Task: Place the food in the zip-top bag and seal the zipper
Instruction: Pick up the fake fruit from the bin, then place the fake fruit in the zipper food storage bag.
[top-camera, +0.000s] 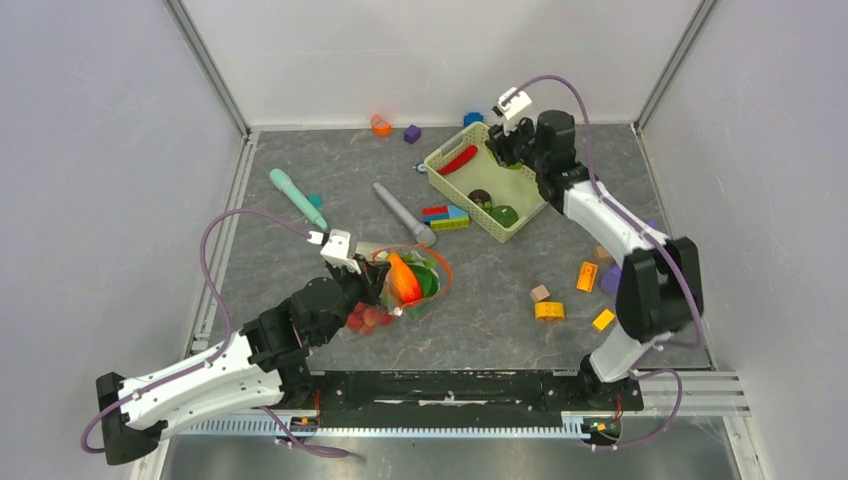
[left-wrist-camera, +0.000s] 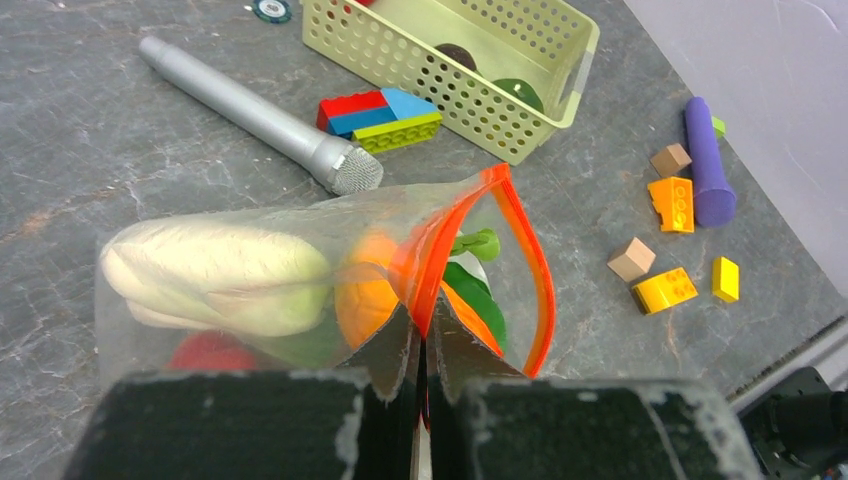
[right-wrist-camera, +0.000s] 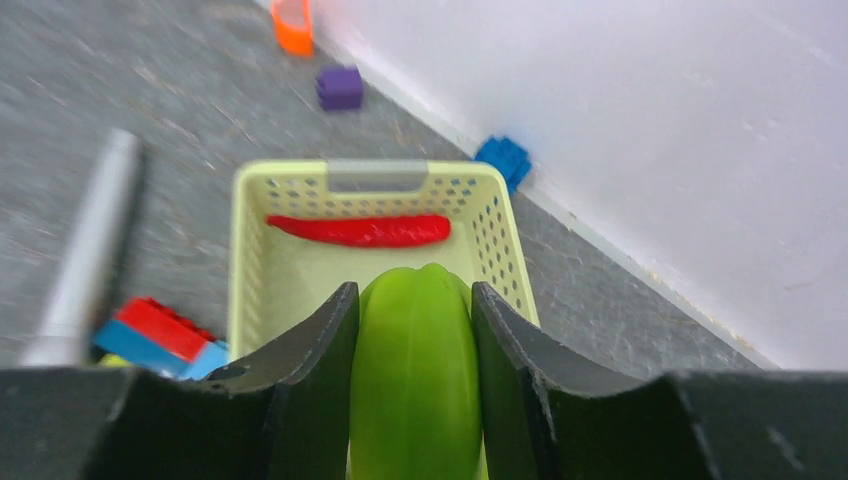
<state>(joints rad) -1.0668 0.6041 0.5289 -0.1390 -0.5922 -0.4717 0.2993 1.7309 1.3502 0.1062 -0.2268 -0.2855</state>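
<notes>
Top view: the left gripper (top-camera: 372, 278) holds the zip-top bag (top-camera: 420, 282) mid-table, and the right gripper (top-camera: 503, 148) hangs over the green basket (top-camera: 460, 203).

Left wrist: the jaws pinch the orange-red zipper (left-wrist-camera: 540, 290), probably the floppy film's firmest hold.

Right wrist: the fingers clamp a smooth, likely light green piece (right-wrist-camera: 415, 400) across its middle.

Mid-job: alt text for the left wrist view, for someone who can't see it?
The left gripper pinches the orange-red zipper of the clear zip-top bag, its mouth gaping; a pale white vegetable, an orange piece and green pieces lie inside. Beyond lie a grey microphone-shaped tool, stacked building blocks and a pale green basket.
</notes>
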